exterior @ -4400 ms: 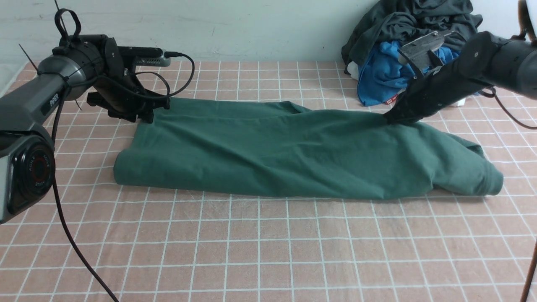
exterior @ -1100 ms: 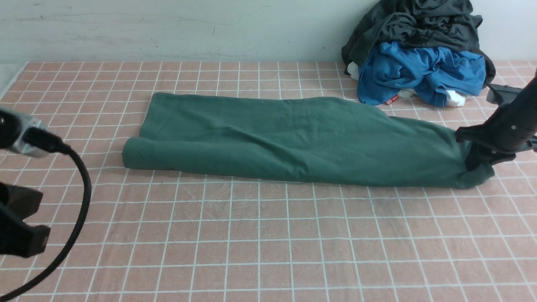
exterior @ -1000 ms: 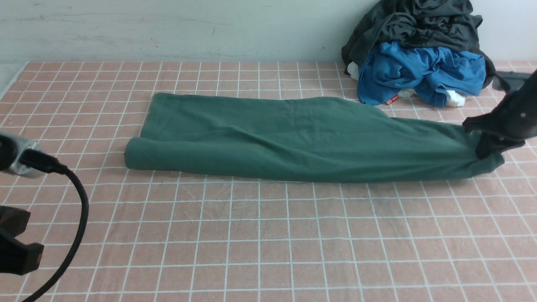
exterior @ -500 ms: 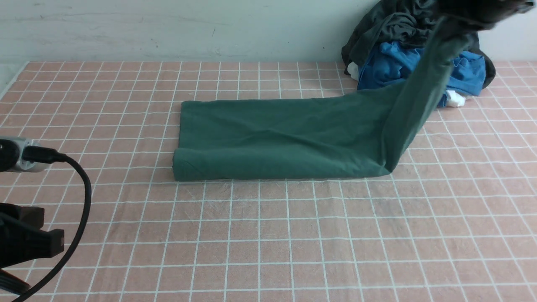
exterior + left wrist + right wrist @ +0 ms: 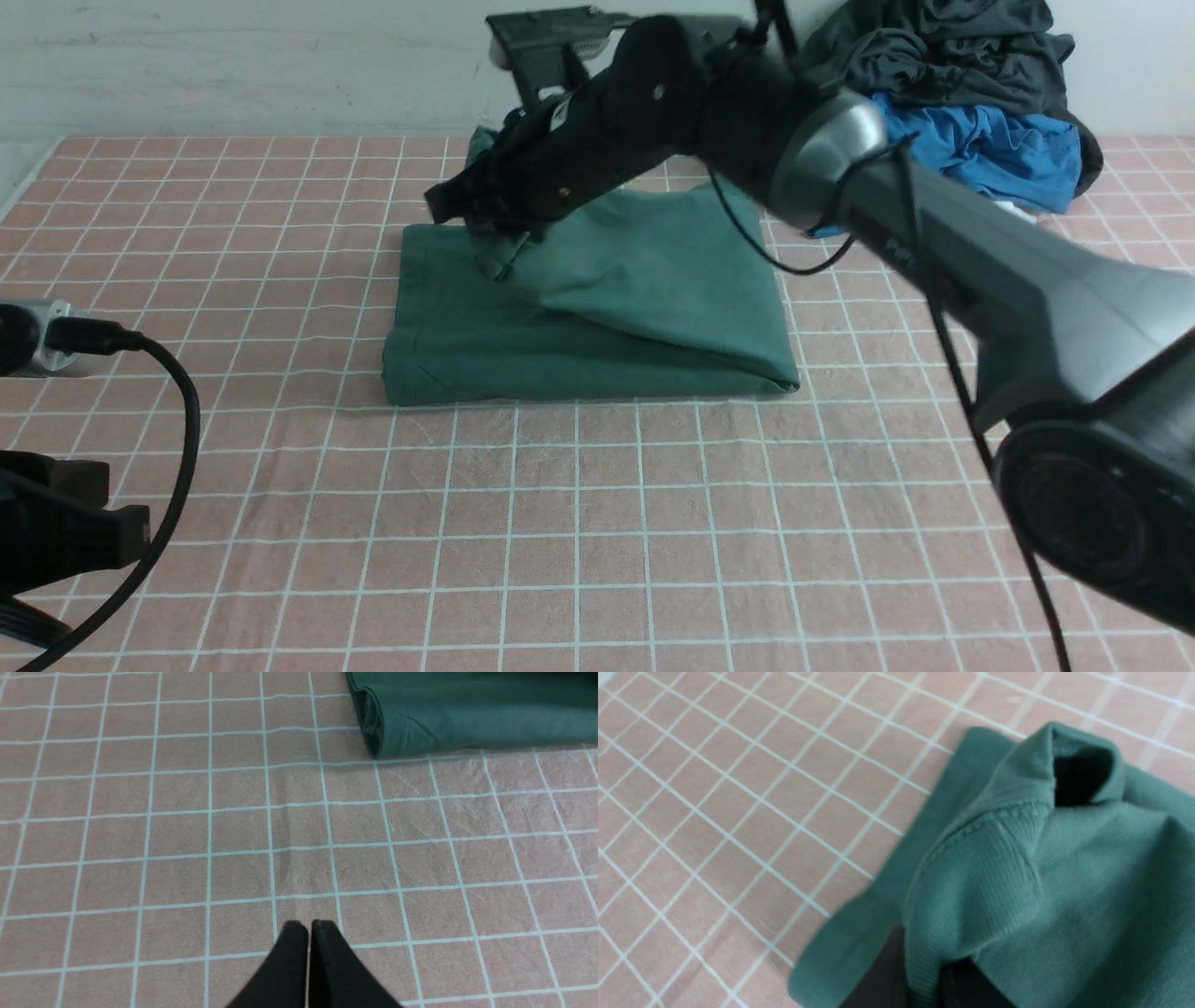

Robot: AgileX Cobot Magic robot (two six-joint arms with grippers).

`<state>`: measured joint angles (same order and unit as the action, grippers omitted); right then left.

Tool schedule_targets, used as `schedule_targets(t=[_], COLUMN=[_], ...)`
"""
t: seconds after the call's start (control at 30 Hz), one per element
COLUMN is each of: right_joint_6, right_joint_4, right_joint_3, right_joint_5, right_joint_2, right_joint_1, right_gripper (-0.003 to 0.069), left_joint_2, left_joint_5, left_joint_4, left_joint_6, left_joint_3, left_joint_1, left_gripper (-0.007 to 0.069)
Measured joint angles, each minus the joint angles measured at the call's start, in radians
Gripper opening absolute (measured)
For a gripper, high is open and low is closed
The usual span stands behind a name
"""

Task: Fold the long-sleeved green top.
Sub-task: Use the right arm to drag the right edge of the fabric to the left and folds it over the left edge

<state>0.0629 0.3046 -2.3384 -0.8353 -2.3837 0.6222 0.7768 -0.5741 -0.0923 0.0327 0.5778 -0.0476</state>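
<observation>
**Green top doubled over, right arm on its far-left corner**

The green long-sleeved top [image 5: 597,317] sits mid-table as a folded block, with its near edge running straight along a grid line. The right gripper [image 5: 493,245] is pinched on the ribbed hem at the far-left corner. The left gripper [image 5: 308,926], jaws together, hovers over the checked tablecloth [image 5: 597,523], which is wide open up front.

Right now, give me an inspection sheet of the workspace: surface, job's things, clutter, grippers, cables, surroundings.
Surface: pink checked cloth, lying flat.
Job's things: top, folded over on itself, mid-table.
Clutter: blue garment and grey garment, piled far right by the wall.
Grippers: right gripper pinches the top's ribbed edge at its left end; left gripper shut, empty, above bare cloth.
Cables: black cable loops at near left.
Surroundings: pale wall behind.
</observation>
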Motion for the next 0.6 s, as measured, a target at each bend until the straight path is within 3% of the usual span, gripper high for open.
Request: schedule_targets(t=[0.23, 0.33, 0.47, 0.6], right_joint_6=[-0.001, -0.001, -0.004, -0.009], right_joint_4=[-0.007, -0.045, -0.065, 0.005], right_joint_3=[-0.023, -0.057, -0.067, -0.071], right_joint_5=[0.112, 0.092, 0.032, 0.007], right_joint_2=[-0.027, -0.026, -0.031, -0.106], right_joint_1=[0.022, 0.014, 0.012, 0.024], right_gripper=[0.0292, 0.0349, 0.0312, 0.0165], left_joint_2=[0.000, 0.000, 0.000, 0.000], left_joint_5=[0.000, 0.000, 0.000, 0.001], left_joint_4=[-0.003, -0.004, -0.005, -0.006], left_joint_6=[0.000, 0.000, 0.000, 0.000], left_joint_3=[0.000, 0.000, 0.000, 0.000], left_joint_1=[0.000, 0.000, 0.000, 0.000], left_gripper=[-0.0003, -0.0003, -0.0003, -0.0003])
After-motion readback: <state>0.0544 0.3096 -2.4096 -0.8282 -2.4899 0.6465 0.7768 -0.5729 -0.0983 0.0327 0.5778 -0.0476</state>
